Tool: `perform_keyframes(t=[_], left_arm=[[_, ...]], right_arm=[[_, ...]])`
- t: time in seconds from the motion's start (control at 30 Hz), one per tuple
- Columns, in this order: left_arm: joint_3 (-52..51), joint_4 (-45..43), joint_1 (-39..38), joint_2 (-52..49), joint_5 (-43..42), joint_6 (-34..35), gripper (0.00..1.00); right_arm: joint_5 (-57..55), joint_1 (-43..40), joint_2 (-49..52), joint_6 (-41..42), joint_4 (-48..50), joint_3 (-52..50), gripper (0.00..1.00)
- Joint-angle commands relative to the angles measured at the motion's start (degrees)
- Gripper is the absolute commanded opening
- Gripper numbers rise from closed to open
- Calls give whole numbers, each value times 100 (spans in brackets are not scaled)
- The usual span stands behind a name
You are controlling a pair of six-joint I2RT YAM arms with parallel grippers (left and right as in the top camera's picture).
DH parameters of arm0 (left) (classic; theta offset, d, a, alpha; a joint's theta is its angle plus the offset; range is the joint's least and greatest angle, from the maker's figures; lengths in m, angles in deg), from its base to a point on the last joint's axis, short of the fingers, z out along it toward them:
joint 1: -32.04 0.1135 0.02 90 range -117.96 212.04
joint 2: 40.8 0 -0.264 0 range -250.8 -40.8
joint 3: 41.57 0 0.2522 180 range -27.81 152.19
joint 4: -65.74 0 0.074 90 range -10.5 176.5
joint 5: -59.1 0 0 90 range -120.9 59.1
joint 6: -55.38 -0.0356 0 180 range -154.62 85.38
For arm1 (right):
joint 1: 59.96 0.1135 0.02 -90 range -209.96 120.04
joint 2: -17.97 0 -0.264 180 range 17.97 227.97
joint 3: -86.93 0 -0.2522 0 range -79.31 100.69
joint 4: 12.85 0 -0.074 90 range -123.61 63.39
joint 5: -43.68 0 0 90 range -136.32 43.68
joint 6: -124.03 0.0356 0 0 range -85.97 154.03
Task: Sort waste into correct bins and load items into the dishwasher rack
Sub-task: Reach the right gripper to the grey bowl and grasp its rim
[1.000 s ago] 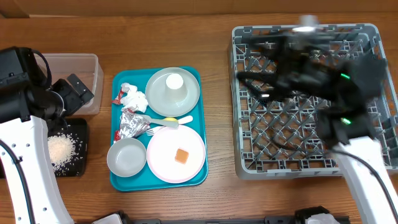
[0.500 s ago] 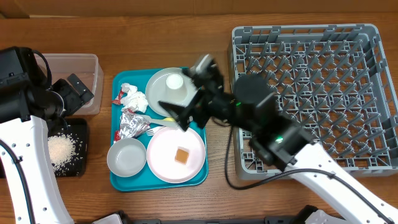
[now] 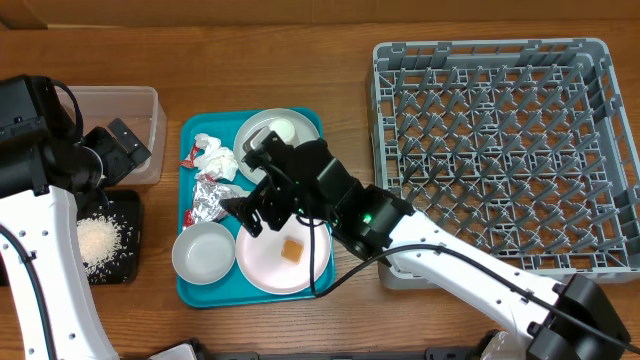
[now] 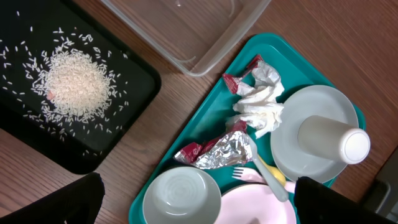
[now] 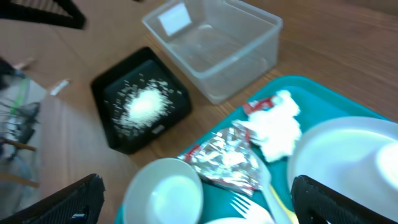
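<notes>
As seen from above, plates (image 3: 265, 265): two
Bowl (image 3: 203, 252): one
Cup (image 4: 333, 138): one
Wrappers (image 4: 234, 79): perhaps two
Left pincer (image 4: 199, 200): released
Right pincer (image 5: 202, 202): released

A wooden table (image 3: 300, 60) of warm brown fills almost the whole overhead view, its grain running left to right. The light is soft and even, leaving only faint shadows on the wood. A paler tan strip (image 3: 25, 12) lies along the upper left edge. In the right wrist view, a blurred grey patch (image 5: 25, 124) at far left may be floor.
</notes>
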Motion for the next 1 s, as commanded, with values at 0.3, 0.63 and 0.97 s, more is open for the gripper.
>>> perform_keyframes(t=[0.3,0.63,0.97], left_arm=[[98,2,9,55,-4,83,100],[98,2,9,55,-4,83,100],[98,2,9,55,-4,83,100]], right_arm=[[-476,586,570,505,-186,118,100],[-1228,1016,1311,1237,269,118,100],[-1241,1016,1738,1821,181,118,94]])
